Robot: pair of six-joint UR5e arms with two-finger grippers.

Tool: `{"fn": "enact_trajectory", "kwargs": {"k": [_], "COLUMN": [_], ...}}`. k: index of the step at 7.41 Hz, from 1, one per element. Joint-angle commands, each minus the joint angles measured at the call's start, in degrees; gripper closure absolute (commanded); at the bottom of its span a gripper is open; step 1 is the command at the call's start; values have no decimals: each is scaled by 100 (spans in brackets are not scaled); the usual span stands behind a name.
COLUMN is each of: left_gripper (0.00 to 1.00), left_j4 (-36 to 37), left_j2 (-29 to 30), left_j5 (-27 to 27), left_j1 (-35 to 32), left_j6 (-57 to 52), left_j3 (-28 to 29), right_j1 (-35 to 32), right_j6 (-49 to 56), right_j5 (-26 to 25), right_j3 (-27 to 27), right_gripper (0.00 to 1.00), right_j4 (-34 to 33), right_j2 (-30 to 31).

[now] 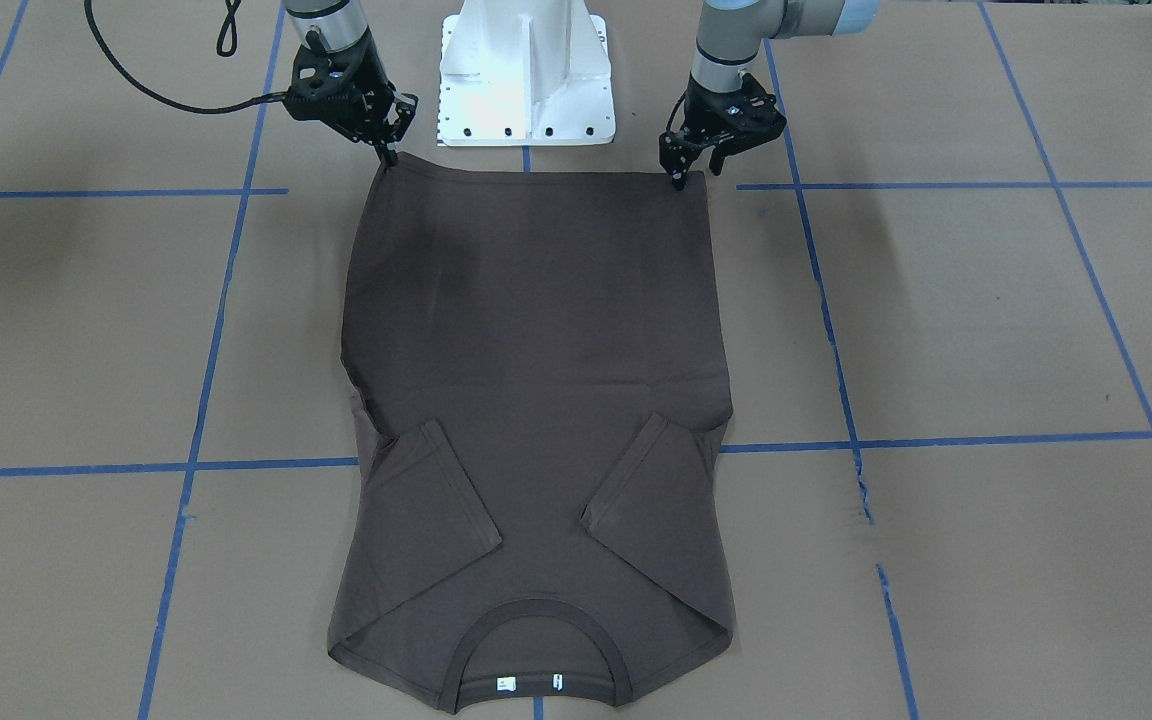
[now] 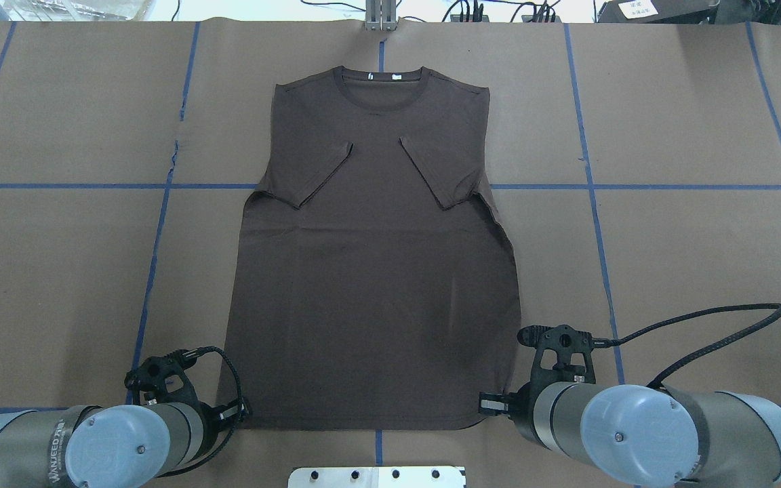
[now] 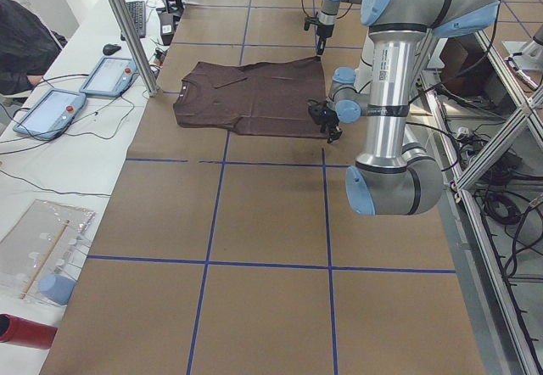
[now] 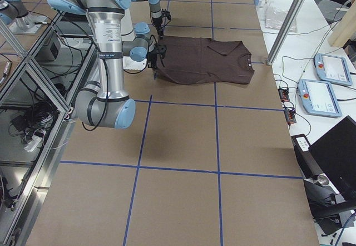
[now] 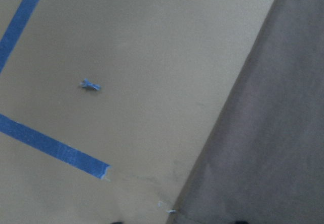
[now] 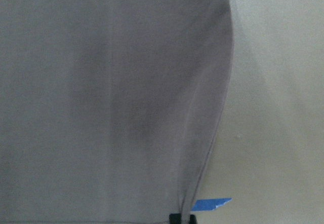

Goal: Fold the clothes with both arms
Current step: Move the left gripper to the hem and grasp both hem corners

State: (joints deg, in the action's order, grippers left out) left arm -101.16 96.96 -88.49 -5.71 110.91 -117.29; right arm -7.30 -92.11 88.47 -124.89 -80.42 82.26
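Exterior front-facing — T-shirt [image 1: 536, 350] hem corners at left gripper [image 1: 681, 178], right gripper [image 1: 389, 155].

Blue-taped table [image 1: 986, 320], white pedestal [image 1: 526, 70].

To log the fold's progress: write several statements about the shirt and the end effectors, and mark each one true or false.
1. Both sleeves are folded in onto the T-shirt. True.
2. The collar lies at the robot's end. False: it lies at the far end; the hem is by the white base.
3. The left end effector and the right end effector are each at a hem corner. True.
4. The T-shirt is folded in half. False: its body lies flat at full length.
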Motion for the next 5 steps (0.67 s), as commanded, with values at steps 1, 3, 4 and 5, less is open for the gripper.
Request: {"fn": "enact_trajectory", "kwargs": {"k": [1, 3, 4, 5], "left_gripper": [97, 100, 100, 100], "left_j4": [-1, -1, 8, 69], "left_j2": [7, 7, 16, 7], "left_j5": [-2, -10, -10, -10], "left_j1": [9, 9, 9, 0], "left_j6": [-8, -8, -17, -34], "left_j3": [-31, -40, -48, -188], "right_j1": [-9, -17, -17, -17], "right_j6": [0, 0, 0, 0], "right_j5": [4, 4, 4, 4], "right_j3": [0, 0, -9, -9], "right_gripper": [100, 100, 100, 100], "right_j4": [0, 0, 0, 0], "right_j2": [0, 0, 0, 0]}}
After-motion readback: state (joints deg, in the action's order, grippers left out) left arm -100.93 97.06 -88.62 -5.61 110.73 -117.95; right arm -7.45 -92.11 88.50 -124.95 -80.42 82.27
